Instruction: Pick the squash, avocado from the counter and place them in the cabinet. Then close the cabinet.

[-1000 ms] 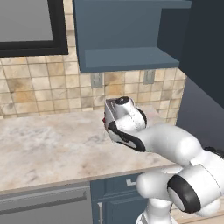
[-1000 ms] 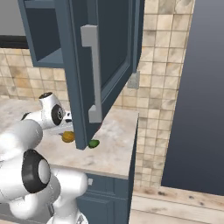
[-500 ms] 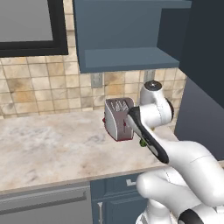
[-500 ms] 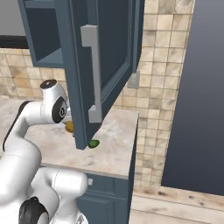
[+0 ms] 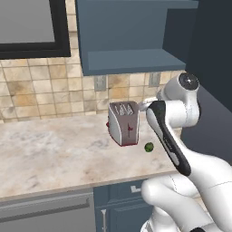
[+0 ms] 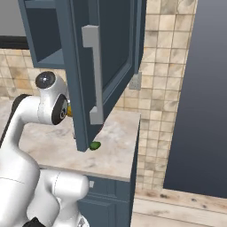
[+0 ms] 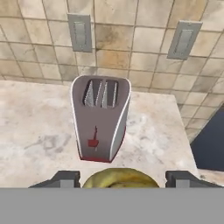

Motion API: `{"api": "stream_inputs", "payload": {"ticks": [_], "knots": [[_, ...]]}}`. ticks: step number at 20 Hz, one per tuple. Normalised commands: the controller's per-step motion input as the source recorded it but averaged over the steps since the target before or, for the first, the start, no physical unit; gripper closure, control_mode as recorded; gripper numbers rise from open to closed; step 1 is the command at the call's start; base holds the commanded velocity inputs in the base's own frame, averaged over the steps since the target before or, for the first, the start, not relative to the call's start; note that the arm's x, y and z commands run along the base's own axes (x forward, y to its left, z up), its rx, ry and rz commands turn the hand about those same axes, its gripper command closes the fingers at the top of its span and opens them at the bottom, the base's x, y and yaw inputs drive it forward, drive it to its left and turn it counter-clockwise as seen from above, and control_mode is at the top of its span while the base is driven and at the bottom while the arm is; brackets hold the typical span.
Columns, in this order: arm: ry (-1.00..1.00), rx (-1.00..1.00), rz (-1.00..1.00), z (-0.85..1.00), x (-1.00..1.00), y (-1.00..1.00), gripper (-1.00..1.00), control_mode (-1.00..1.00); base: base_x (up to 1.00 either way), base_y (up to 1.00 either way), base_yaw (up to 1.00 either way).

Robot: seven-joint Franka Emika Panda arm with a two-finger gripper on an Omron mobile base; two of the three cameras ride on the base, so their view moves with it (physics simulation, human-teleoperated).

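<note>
The claw (image 7: 118,179) grips the squash (image 7: 119,178) for cabinet (image 5: 131,41) stowage; the toaster (image 7: 101,117) stands ahead on the bench (image 7: 39,127)

A tan tiled wall (image 5: 41,88) carried 2 grey outlet plates (image 7: 80,31). A silver toaster (image 5: 123,122) stood below them, beside a tall dark panel (image 6: 199,88) over wooden flooring (image 6: 177,208).

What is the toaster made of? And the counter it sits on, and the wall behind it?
The toaster looks like brushed grey metal with a dark red base and lever, probably plastic. The counter looks like polished stone: beige with grey marbled swirls. The wall looks like matte ceramic or stone tiles, tan squares with pale grout lines. All of it is rendered, so these are guesses from appearance.
</note>
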Motion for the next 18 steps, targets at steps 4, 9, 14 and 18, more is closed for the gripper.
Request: {"api": "stream_inputs", "payload": {"ticks": [4,9,14,18], "knots": [[-0.28,0.1,0.0,1.0,0.0,0.0,1.0,-1.0,0.0,0.0,0.0],[-0.17,0.05,-0.05,1.0,0.01,0.0,1.0,-1.0,0.0,0.0,0.0],[-0.23,0.0,-0.07,0.78,0.08,0.0,1.0,-1.0,0.0,0.0,0.0],[-0.17,0.0,-0.07,0.46,0.32,0.0,1.0,-1.0,0.0,0.0,0.0]]}}
